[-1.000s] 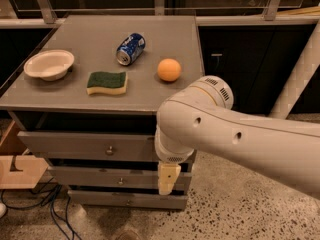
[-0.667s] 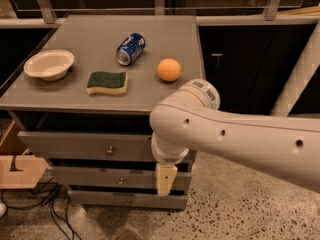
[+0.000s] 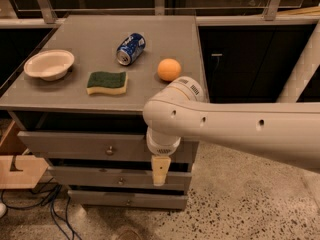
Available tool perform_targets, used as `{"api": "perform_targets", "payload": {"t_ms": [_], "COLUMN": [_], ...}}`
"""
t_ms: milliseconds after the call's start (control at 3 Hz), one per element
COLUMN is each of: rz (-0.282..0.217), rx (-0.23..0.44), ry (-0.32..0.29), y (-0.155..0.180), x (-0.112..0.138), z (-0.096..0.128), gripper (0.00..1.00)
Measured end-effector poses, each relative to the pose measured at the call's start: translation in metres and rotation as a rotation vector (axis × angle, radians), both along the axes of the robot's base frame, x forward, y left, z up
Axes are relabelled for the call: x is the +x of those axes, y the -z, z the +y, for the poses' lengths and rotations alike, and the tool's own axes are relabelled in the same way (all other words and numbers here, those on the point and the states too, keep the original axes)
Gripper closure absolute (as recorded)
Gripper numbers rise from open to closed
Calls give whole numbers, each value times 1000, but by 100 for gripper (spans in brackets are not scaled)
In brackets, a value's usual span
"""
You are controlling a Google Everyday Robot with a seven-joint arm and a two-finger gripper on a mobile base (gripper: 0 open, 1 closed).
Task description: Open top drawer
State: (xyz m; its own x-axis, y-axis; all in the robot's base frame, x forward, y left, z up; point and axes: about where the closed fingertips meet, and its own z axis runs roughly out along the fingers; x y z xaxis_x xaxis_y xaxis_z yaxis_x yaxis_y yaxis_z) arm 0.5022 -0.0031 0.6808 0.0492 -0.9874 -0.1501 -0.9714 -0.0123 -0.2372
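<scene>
Camera view shows you the arm [image 3: 240, 129] reaching in from the right, wrist turned down, gripper [image 3: 160, 170] hanging before the top drawer [image 3: 65, 145], right of its knob [image 3: 110, 150]; whether it's open, you can't tell

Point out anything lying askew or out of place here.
The blue soda can lies tipped on its side on the grey cabinet top; nothing looks spilled. The gripper hangs before the drawer fronts, below and right of the round metal knob on the wide grey top drawer.
</scene>
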Motion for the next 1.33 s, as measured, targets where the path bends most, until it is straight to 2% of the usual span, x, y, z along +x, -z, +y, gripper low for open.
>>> {"api": "perform_targets", "payload": {"t_ms": [667,1333], "rz": [20,58], "rx": [6,31], "ry": [-28,-42], "y": [27,54], "x": [18,16], "z": [11,21], "gripper": [0,0]}}
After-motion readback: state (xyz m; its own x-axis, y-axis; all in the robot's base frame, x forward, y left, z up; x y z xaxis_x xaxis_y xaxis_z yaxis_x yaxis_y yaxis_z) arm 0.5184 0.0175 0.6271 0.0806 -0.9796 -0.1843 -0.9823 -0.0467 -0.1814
